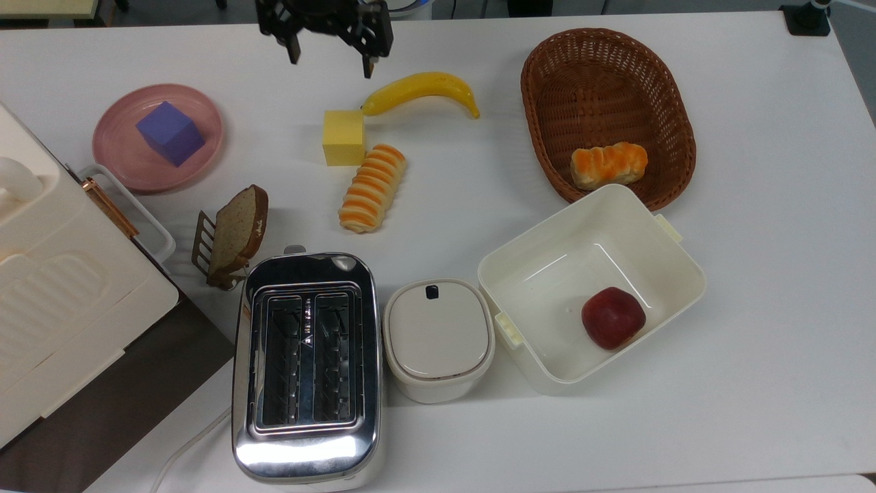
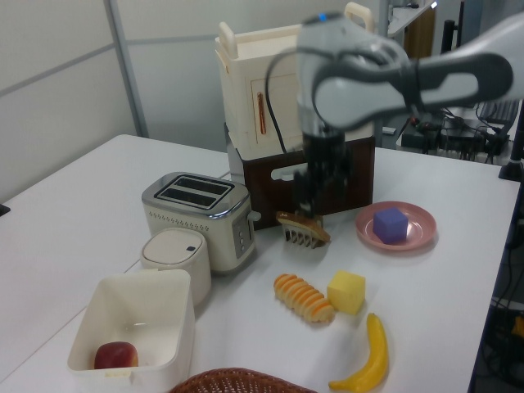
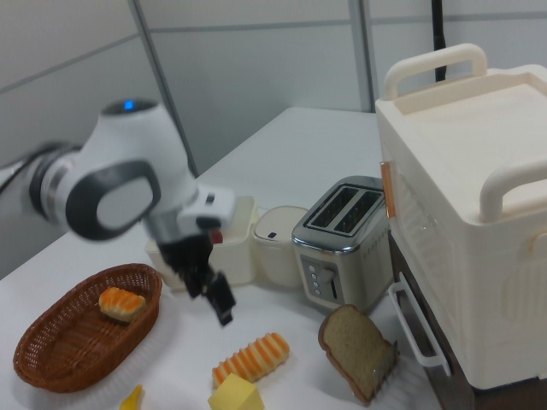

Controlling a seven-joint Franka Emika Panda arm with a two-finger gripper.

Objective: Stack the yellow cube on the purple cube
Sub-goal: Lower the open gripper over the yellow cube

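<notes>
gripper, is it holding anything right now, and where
Nothing. The gripper is open and empty above the table, and the yellow cube lies untouched.

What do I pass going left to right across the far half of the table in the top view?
Pink plate holding the purple cube → yellow cube → banana → wicker basket with a bread roll. The open gripper hovers high up, beyond the yellow cube.
</notes>
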